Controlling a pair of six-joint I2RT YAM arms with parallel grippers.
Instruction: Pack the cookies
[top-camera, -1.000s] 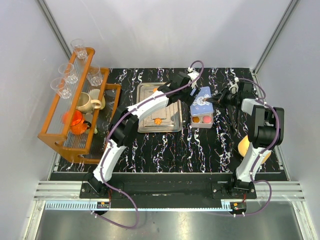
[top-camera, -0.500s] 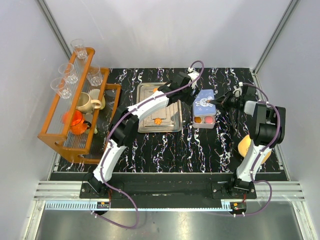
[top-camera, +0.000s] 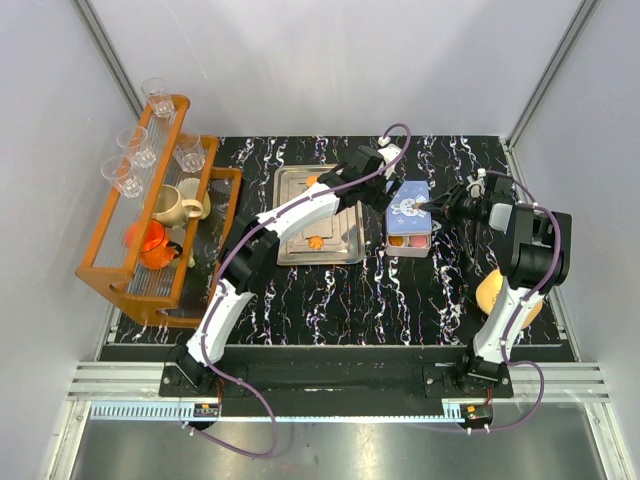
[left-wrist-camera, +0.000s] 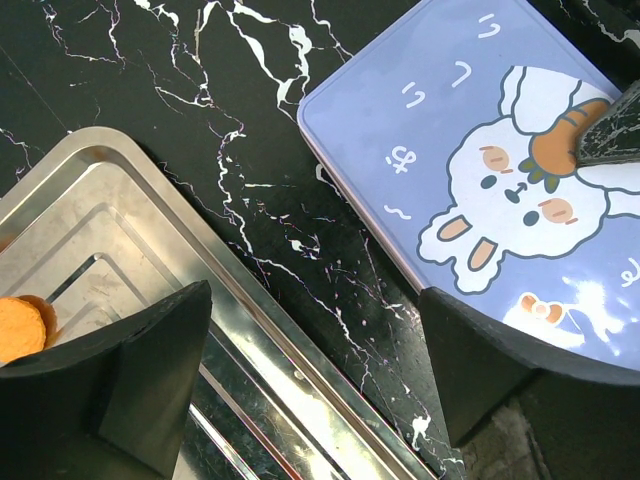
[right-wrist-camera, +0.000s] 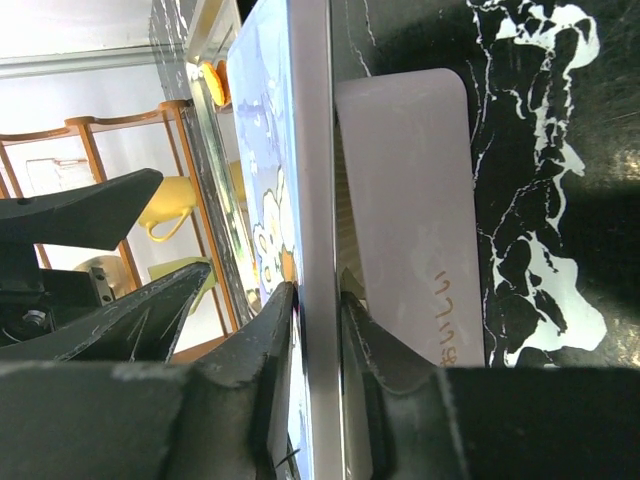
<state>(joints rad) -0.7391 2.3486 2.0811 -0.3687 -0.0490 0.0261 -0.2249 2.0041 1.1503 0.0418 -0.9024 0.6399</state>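
Blue rabbit lid (left-wrist-camera: 470, 180) partly over the tin (top-camera: 407, 250), steel tray (left-wrist-camera: 250, 340) alongside.

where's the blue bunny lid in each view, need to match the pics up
Top external: the blue bunny lid lies right of centre, between the two arms' tips.
Left wrist: the lid fills the upper right, rabbit face up.
Right wrist: the lid is seen edge-on, a vertical strip at centre.
Shared landmark: the right fingers at the lid's rim.

place: robot lab cell | evidence: white panel walls (top-camera: 330, 60), aluminium rail (top-camera: 110, 378), arms (top-camera: 290, 213) bolted to marble-print table (top-camera: 350, 300)
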